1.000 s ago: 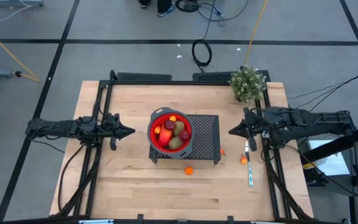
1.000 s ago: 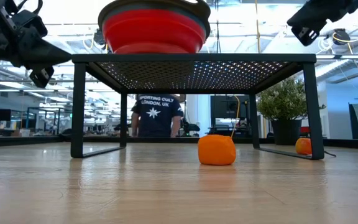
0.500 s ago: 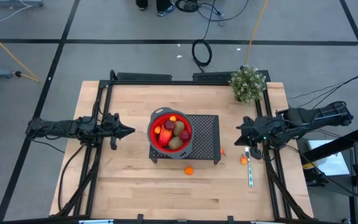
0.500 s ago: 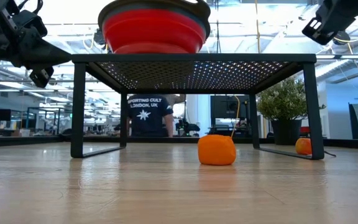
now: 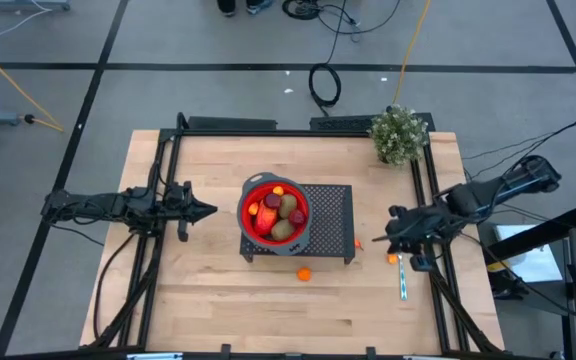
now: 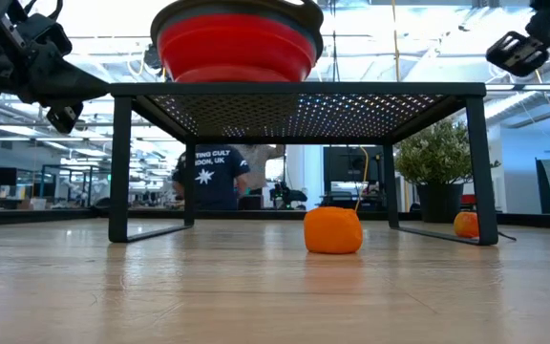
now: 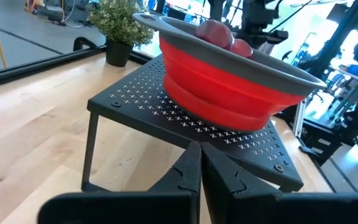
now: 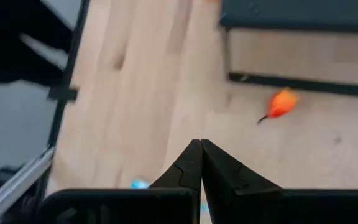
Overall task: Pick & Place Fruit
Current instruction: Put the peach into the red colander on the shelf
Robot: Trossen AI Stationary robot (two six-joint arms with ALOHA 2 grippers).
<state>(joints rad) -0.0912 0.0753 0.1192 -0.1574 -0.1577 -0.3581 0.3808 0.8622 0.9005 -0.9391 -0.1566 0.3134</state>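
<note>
A red bowl point(image 5: 273, 212) holding brown, dark red and orange fruit point(image 5: 279, 210) sits on a black mesh stand point(image 5: 330, 215) at the middle of the wooden surface point(image 5: 208, 290). The left claw point(image 5: 211, 210), closed and empty, hangs beside the bowl. The right claw point(image 5: 389, 222), also closed and empty, hovers above an orange ball point(image 5: 392, 257); another ball point(image 5: 303, 273) lies before the stand.

Low view: red bowl point(image 6: 236, 43) cropped at 12 o'clock, contents hidden. Right wrist view: small orange piece point(image 8: 281, 104) blurred, kind indeterminate.
</note>
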